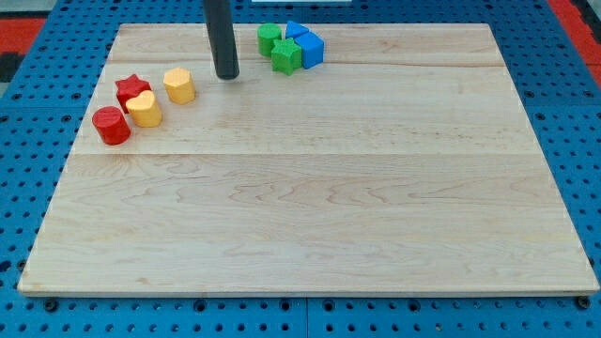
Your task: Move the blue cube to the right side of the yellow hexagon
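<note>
The blue cube (310, 49) sits near the view's top, in a tight cluster with a green star (286, 55), a green block (269, 38) and a second blue block (296, 30). The yellow hexagon (178, 84) stands at the upper left of the board. My tip (226, 75) rests on the board between them, a little right of the yellow hexagon and well left of the blue cube, touching neither.
A red star (132, 90), a yellow heart (144, 110) and a red cylinder (111, 125) stand left of and below the yellow hexagon. The wooden board (310, 216) lies on a blue perforated table (582, 141).
</note>
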